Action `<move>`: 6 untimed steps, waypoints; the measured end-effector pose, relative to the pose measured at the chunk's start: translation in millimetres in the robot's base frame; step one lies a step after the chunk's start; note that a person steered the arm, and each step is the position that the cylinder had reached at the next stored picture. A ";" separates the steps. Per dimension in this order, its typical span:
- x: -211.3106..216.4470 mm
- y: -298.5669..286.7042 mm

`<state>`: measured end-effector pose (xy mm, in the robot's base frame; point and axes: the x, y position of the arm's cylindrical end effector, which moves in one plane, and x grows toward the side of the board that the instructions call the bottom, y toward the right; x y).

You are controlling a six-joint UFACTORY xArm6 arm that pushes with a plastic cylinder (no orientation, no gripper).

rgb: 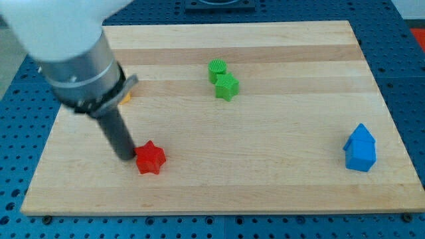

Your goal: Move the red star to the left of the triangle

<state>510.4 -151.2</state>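
The red star (151,158) lies on the wooden board (265,166) at the view's lower left. My tip (124,157) is at the star's left side, touching or almost touching it. A yellow block (125,97) shows only as a small piece behind the arm, up and left of the star; its shape cannot be made out. A blue triangle can be made out at the right.
A green cylinder-like block (217,68) and a green star (227,86) sit together at the top middle. A blue triangle and a blue cube stand together at the right. The arm's grey body (73,46) covers the board's upper left corner.
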 end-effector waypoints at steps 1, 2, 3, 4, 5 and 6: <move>-2.5 3.3; 39.4 -52.8; 51.5 16.1; 1.0 82.8; -12.2 100.9; 6.1 168.7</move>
